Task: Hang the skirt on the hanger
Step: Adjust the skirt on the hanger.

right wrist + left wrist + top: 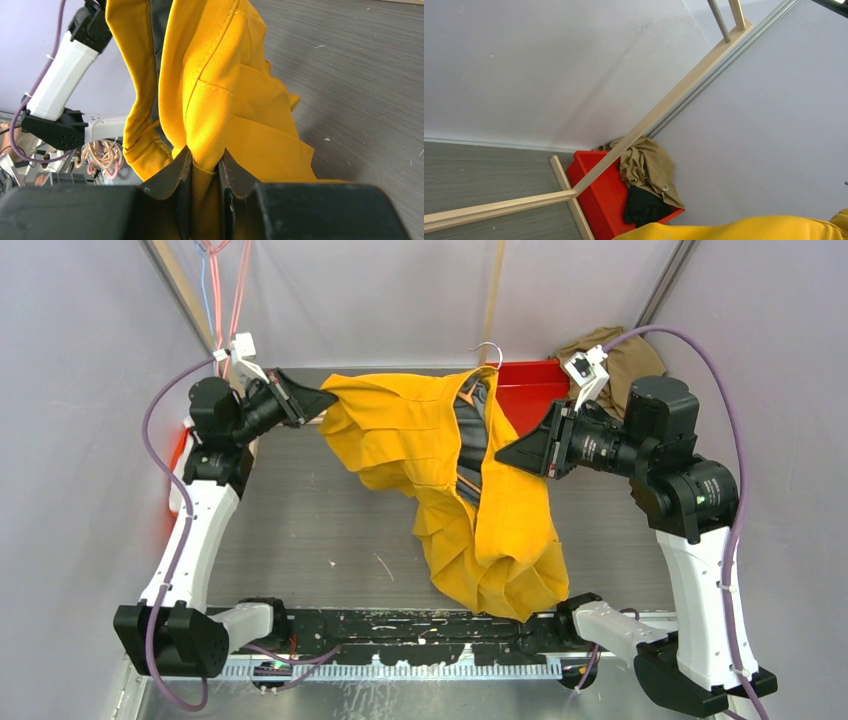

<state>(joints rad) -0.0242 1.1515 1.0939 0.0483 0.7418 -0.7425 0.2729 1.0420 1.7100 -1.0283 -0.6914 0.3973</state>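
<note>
A red bin (pixel 599 197) sits in the corner of the grey desk (pixel 474 170), against the pale walls. A khaki garment (pixel 646 165) drapes over its rim, a dark garment (pixel 641 207) hanging just below. A wooden bar (pixel 664 107) slants across the bin. Yellow skirt (pixel 734 229) fabric lines the bottom edge

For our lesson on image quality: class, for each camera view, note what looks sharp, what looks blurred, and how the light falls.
Top external: even, soft light, no harsh shadows around the yellow skirt held up above the table. Left wrist: red bin sharp, no glare. Right wrist: right hand blurred up close, skirt weave crisp.
</note>
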